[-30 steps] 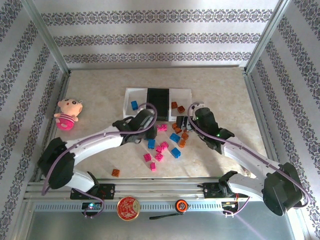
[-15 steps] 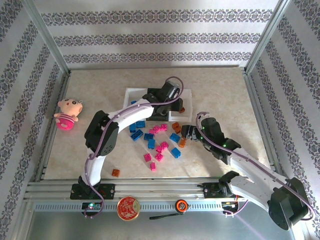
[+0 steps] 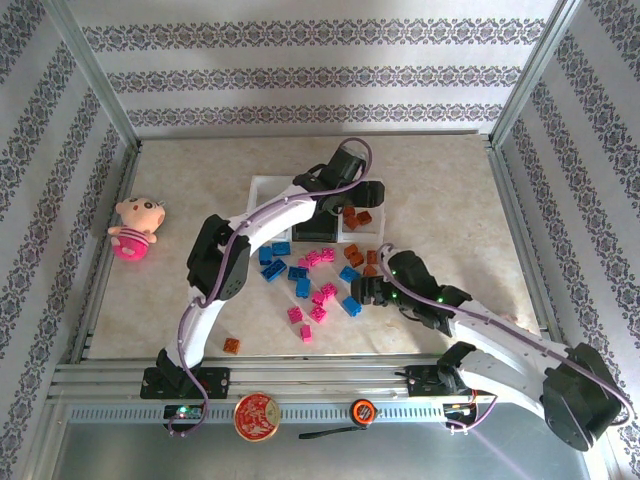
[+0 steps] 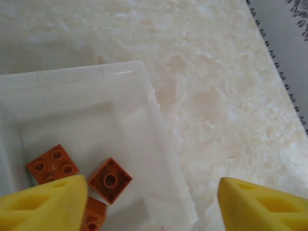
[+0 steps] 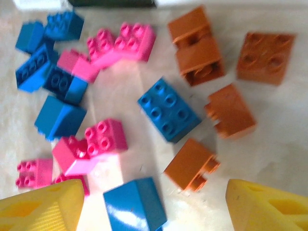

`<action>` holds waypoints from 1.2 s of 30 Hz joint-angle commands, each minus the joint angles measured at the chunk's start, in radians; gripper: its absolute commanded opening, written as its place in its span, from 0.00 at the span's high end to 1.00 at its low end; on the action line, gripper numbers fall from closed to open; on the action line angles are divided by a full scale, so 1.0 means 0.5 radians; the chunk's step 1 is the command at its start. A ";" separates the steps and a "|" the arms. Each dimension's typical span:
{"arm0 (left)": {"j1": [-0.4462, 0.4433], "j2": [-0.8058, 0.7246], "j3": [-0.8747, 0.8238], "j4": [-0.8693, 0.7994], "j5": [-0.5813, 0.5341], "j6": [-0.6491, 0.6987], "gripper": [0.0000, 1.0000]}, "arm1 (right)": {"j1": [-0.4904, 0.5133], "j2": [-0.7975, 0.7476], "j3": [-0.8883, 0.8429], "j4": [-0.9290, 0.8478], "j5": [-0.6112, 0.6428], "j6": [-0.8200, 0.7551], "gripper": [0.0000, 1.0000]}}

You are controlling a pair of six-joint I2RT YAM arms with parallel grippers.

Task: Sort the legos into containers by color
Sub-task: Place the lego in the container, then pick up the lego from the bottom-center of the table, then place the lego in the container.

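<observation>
Left gripper (image 4: 154, 207): jaws apart over white plastic tray (image 4: 159, 125) holding orange studded bricks (image 4: 110, 180). Right gripper (image 5: 154, 211): jaws apart; nearest blue brick (image 5: 134, 203) between them, orange bricks further off.

Blue, pink and orange legos (image 5: 168, 110)

Blue, pink and orange legos (image 3: 302, 287) lie scattered mid-table, just on the near side of the containers (image 3: 376, 186); 3 orange bricks (image 4: 109, 179) rest inside the right white tray (image 4: 144, 125).

plush doll (image 3: 135, 228): left on table (image 3: 200, 180) (near the wall) | red disc (image 3: 256, 416): front rail (image 3: 120, 412)
</observation>
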 commanded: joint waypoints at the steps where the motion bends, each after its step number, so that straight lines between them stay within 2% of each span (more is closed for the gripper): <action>1: 0.035 -0.352 -0.170 0.118 0.053 -0.010 0.17 | 0.113 0.068 -0.008 -0.033 -0.034 0.009 0.23; 4: 0.043 -0.676 -0.490 0.266 -0.003 0.006 0.08 | 0.203 0.176 0.031 -0.049 0.019 -0.007 0.26; 8: 0.087 -1.153 -1.032 0.406 -0.141 -0.023 0.02 | 0.260 0.358 0.113 -0.077 0.053 -0.027 0.31; 13: 0.163 -1.711 -1.583 0.394 -0.328 -0.018 0.00 | 0.305 0.539 0.200 -0.098 0.074 -0.056 0.35; 17: 0.166 -2.066 -1.858 0.250 -0.482 0.037 0.00 | 0.352 0.659 0.285 -0.164 0.134 -0.078 0.40; 21: 0.167 -2.308 -2.042 0.065 -0.601 0.070 0.00 | 0.377 0.761 0.357 -0.258 0.175 -0.108 0.44; 26: 0.165 -2.543 -2.258 -0.088 -0.684 0.055 0.00 | 0.387 0.761 0.400 -0.292 0.144 -0.140 0.66; 28: 0.167 -2.602 -2.291 -0.173 -0.728 0.049 0.00 | 0.389 0.695 0.438 -0.323 0.136 -0.164 0.71; 32: 0.166 -2.753 -2.386 -0.292 -0.835 0.004 0.00 | 0.387 0.564 0.622 -0.373 0.105 -0.239 0.73; 36: 0.167 -2.915 -2.591 -0.243 -0.803 -0.123 0.00 | 0.305 0.747 0.997 -0.274 -0.056 -0.326 0.74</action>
